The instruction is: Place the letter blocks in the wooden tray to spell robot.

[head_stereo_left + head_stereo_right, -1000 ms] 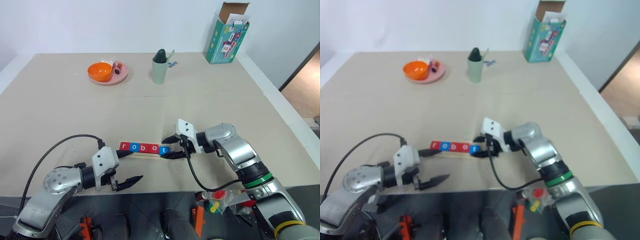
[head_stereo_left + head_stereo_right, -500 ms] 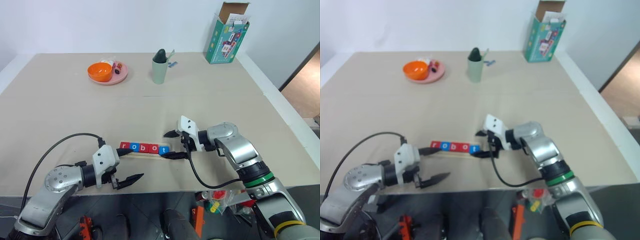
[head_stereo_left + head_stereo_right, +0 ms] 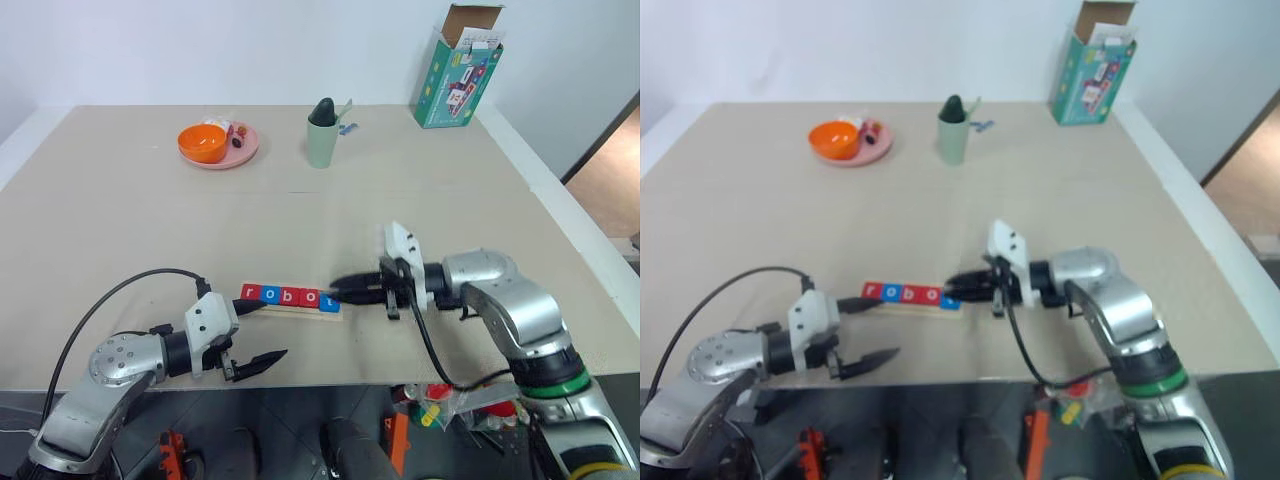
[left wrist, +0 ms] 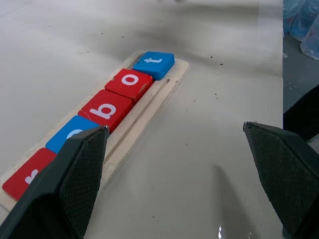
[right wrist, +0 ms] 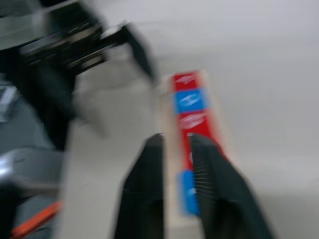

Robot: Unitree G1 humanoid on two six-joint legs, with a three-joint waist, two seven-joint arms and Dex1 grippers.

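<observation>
wall (image 3: 250, 45): plain white, behind table
table (image 3: 420, 210): beige top, white edge
floor (image 3: 608, 190): brown, at right

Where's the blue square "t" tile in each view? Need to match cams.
Left eye: blue square "t" tile ends the row, nearest the right gripper.
Right eye: same end of the row.
Left wrist: far end of the long pale wooden tray, tile at.
Right wrist: blurred blue tile beside the fingers.
Shared landmark: the tray.
</observation>
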